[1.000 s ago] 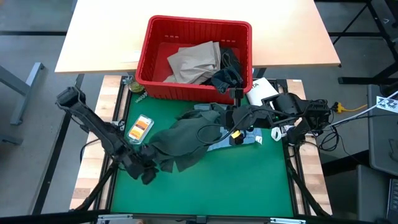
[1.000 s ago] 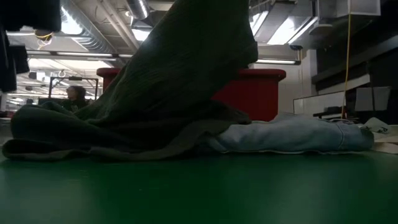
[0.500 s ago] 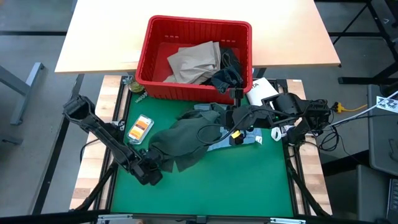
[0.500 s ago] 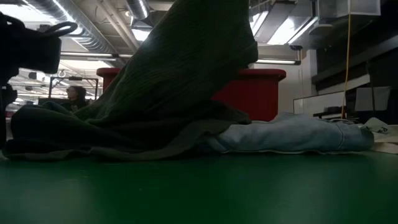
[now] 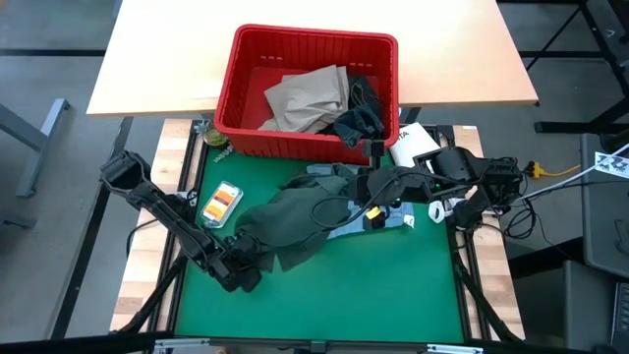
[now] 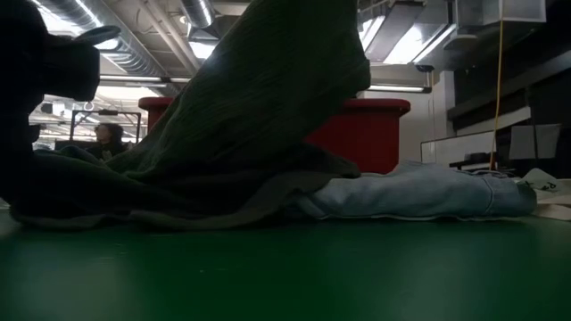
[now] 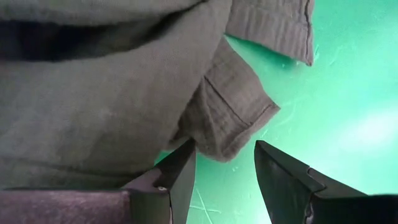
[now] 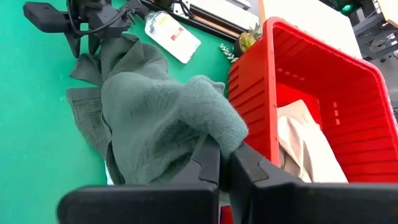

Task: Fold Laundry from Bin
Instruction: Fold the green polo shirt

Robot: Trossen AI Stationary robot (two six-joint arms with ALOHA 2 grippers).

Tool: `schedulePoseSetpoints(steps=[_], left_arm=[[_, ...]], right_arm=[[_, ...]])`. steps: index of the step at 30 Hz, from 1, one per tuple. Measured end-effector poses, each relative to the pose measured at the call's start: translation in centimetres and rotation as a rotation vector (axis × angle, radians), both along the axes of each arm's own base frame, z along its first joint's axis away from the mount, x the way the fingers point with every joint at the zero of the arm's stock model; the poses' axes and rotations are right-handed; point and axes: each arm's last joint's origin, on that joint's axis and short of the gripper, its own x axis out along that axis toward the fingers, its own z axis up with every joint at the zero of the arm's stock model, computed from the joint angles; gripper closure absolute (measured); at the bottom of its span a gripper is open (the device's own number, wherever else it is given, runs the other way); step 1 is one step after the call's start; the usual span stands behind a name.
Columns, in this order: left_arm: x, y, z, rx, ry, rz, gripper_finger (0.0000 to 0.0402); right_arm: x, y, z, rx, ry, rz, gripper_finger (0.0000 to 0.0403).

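My left gripper (image 5: 244, 265) sits low at the near left corner of the green garment (image 5: 295, 218), jaws parted, a loose hem flap (image 7: 233, 121) between the fingers (image 7: 180, 177) but not pinched. To do this well, I judge I should slide further under one layer only, then close. The garment lies in front of the bin (image 5: 307, 90), draped over a blue garment (image 6: 419, 194). My right gripper (image 8: 222, 163), near the bin's front wall, is clenched on a raised fold of the green garment. Tan trousers (image 5: 310, 96) remain in the bin. How many layers I face is unclear.
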Motion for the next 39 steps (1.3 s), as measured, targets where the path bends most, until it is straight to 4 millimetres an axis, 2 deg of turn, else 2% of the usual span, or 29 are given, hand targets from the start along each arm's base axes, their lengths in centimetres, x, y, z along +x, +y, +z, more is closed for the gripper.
schedulePoseSetpoints(steps=[10,20,27,31,34,39], left_arm=[[0.0,0.4,0.0,0.071,-0.009,-0.005,0.0249],[-0.2,0.4,-0.1,0.100,0.002,-0.031,0.0303],[0.1,0.1,-2.0,0.133,0.079,-0.045,0.0330],[0.1,0.0,-2.4,0.139,0.097,-0.050,0.0366],[0.0,-0.1,-1.9,0.141,0.098,-0.106,0.0394],[-0.6,-0.2,0.1,0.106,0.220,-0.216,0.0399]], right_arm=[[0.0,0.0,0.0,0.007,0.002,0.007,0.0394],[0.0,0.0,0.0,0.007,0.002,0.007,0.0394],[0.0,0.0,0.0,0.007,0.002,0.008,0.0394],[0.0,0.0,0.0,0.007,0.003,0.008,0.0394],[0.0,0.0,0.0,0.007,0.003,0.008,0.0394],[-0.2,0.0,-0.1,-0.002,0.023,0.005,0.0394]])
